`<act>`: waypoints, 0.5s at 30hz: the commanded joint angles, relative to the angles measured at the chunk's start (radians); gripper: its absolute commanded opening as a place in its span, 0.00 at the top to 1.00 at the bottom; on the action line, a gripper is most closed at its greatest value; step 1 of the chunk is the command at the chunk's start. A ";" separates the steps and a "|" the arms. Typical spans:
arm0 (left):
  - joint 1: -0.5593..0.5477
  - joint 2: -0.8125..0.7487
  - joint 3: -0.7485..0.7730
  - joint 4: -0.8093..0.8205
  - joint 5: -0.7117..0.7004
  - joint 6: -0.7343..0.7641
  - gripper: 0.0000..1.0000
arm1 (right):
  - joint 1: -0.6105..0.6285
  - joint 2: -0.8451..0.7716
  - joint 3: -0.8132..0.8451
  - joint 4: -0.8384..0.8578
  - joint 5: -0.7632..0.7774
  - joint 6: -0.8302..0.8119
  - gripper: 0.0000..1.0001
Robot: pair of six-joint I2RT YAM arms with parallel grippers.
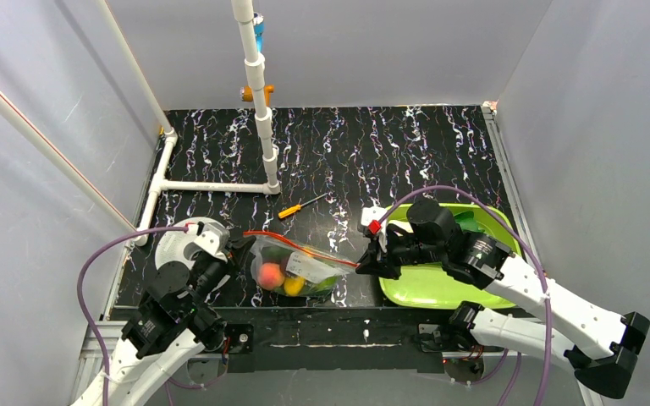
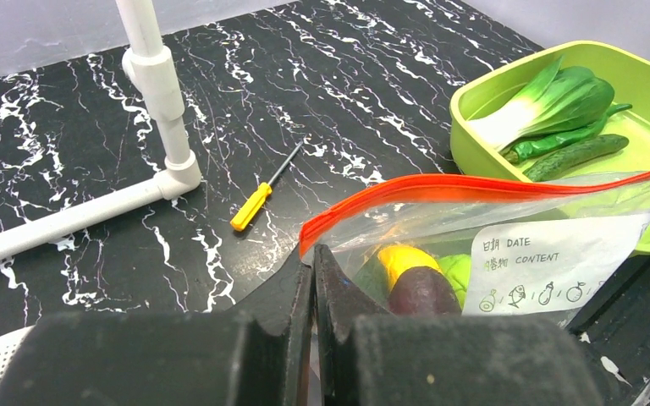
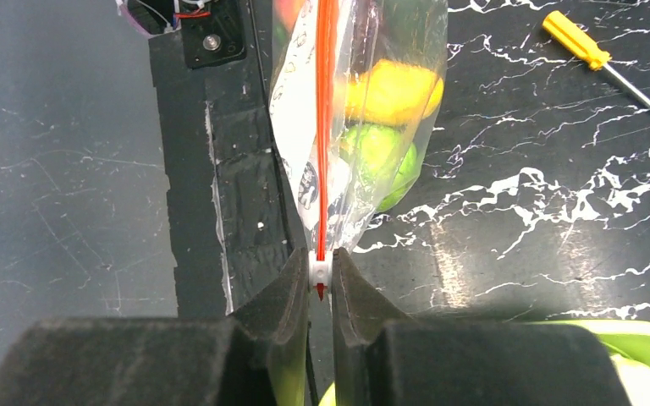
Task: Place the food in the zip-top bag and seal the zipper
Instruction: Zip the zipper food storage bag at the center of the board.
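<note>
Currently the left gripper (image 2: pixel 313 258) and right gripper (image 3: pixel 322 277) each pinch one end of the zipper (image 2: pixel 474 184), with the zip-top bag (image 1: pixel 315 264) slung between them at the table's (image 1: pixel 347 152) near edge. Keep the strip taut and level.

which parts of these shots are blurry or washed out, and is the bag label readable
Left wrist: the left gripper is a soft, dark foreground blur, but the label on the zip-top bag reads clearly. Right wrist: the right gripper is equally soft, the zipper sharp, with white sheen on the plastic. Top external: evenly lit, label too small to read.
</note>
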 commanded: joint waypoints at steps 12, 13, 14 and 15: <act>0.008 0.019 0.039 0.020 -0.053 0.032 0.86 | -0.007 0.033 -0.017 0.069 -0.085 0.204 0.98; 0.009 0.031 0.045 0.018 -0.058 0.025 0.73 | -0.007 0.054 -0.013 0.104 -0.078 0.244 0.96; 0.009 0.043 0.051 0.016 -0.062 0.018 0.60 | -0.007 0.080 -0.005 0.136 -0.055 0.288 0.96; 0.009 0.053 0.059 0.010 -0.068 0.012 0.50 | -0.007 0.110 0.009 0.157 -0.019 0.329 0.96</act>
